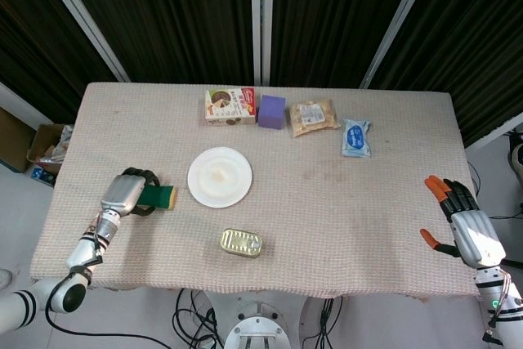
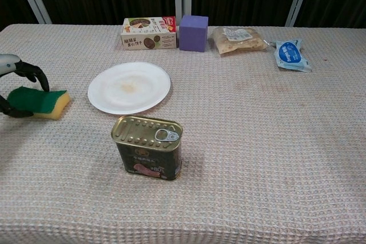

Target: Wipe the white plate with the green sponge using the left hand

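Note:
The green sponge [image 1: 160, 196] [image 2: 38, 100], yellow underneath, lies on the table's left side, just left of the white plate [image 1: 220, 176] [image 2: 129, 87]. My left hand [image 1: 126, 193] [image 2: 23, 71] grips it, fingers curled over its far edge and thumb against its near edge, while the sponge still rests on the cloth. The plate is bare except for a faint brownish smear in the middle. My right hand [image 1: 462, 222] hangs open over the table's right edge, fingers spread, holding nothing; the chest view does not show it.
A tin can [image 1: 241, 243] [image 2: 150, 147] stands in front of the plate. Along the back edge sit a cookie box [image 1: 229, 107], a purple cube [image 1: 271, 110], a snack bag [image 1: 313, 117] and a blue packet [image 1: 356, 137].

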Tool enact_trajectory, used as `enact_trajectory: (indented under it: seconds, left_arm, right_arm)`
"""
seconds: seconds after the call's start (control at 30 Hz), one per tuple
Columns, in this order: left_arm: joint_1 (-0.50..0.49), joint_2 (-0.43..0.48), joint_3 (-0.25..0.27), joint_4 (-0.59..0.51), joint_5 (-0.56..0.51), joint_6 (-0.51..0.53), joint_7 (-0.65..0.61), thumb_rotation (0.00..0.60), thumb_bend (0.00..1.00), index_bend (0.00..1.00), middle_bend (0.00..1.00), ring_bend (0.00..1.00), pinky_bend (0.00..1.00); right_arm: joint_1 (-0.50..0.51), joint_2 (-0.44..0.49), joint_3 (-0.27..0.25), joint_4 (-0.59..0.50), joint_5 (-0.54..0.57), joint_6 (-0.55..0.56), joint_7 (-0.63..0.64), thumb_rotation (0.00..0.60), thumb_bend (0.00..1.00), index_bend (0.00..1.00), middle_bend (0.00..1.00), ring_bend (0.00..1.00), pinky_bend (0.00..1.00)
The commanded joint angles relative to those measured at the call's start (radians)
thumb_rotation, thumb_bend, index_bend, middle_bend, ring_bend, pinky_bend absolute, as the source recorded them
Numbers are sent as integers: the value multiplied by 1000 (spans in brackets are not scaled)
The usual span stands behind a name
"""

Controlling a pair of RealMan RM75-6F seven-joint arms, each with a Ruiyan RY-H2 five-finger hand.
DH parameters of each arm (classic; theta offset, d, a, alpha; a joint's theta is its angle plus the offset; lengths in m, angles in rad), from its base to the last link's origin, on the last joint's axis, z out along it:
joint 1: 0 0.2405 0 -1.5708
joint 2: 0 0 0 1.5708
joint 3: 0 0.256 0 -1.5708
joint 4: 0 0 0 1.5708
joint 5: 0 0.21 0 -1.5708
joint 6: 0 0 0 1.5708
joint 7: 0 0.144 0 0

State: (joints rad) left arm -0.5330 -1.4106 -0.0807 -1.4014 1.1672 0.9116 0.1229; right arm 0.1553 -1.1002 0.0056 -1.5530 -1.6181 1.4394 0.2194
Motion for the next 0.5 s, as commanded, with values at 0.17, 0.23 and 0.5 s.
enact_trajectory:
  seconds: [0.17, 0.23, 0.5]
  left_arm:
    - [-6, -1, -5, 3, -15, -20, -14, 600, 222, 367, 270, 233, 168]
    - [-8, -1, -7, 6, -18, -27, -23, 600, 242, 400, 294, 248, 175]
    - [0, -30, -23, 43, 0, 6, -72, 600, 292, 628, 523, 432, 261]
  right_arm:
    - [-2, -2, -1, 3, 4, -1, 0, 600, 194, 23, 74, 0, 0]
    - [-3, -3, -2, 4, 6, -2, 0, 600, 194, 23, 74, 0, 0]
    - [-3, -4, -1, 5, 8, -2, -2, 600, 194, 26, 74, 0, 0]
